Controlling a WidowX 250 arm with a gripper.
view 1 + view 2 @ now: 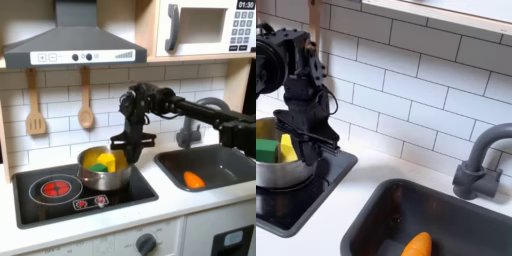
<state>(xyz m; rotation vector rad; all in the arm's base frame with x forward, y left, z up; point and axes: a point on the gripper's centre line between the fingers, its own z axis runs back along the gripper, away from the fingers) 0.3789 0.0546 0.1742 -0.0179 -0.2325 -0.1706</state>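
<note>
Over the stove at the bench's left end, I see my end effector (131, 148) hanging nearly closed and empty beside the pot (104, 172). Green and yellow pieces (274, 148) already lie inside; the carrot (193, 180) remains in the sink (222, 158).

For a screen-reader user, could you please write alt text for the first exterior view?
A black robot gripper hangs over a steel pot of yellow and green toy food on a toy stove. An orange piece lies in the sink at right.
</note>
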